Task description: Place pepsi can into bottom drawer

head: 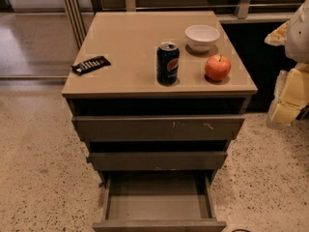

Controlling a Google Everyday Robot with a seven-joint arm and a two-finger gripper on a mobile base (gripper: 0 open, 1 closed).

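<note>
Camera view: the pepsi can stands upright on the cabinet top, near a red apple and a white bowl. A dark packet lies well to its left. The bottom drawer is pulled out. The gripper hangs at the right edge, apart from the can; it is wide open.

Speckled terrazzo floor; perhaps a glass partition behind.

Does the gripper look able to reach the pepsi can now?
Probably yes: the gripper is at the view's right edge, and the pepsi can stands upright near the front, apart from the apple, nothing above it.
</note>
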